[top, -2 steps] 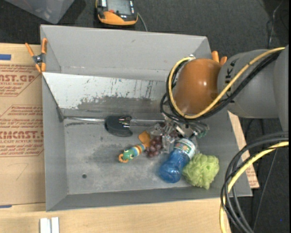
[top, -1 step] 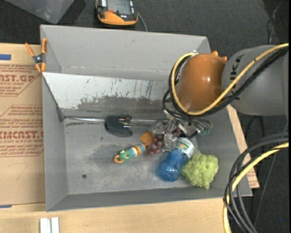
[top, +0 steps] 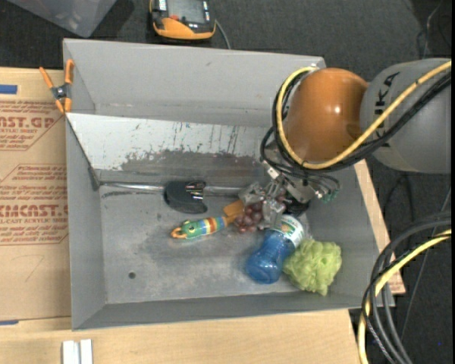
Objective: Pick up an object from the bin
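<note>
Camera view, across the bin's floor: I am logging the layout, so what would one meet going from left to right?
In order: striped multicoloured toy → blue bottle → fuzzy green lump. The small things crowded at the gripper overlap, so they are left out.

Bin scuffed matt metal; sponge rough.
</note>
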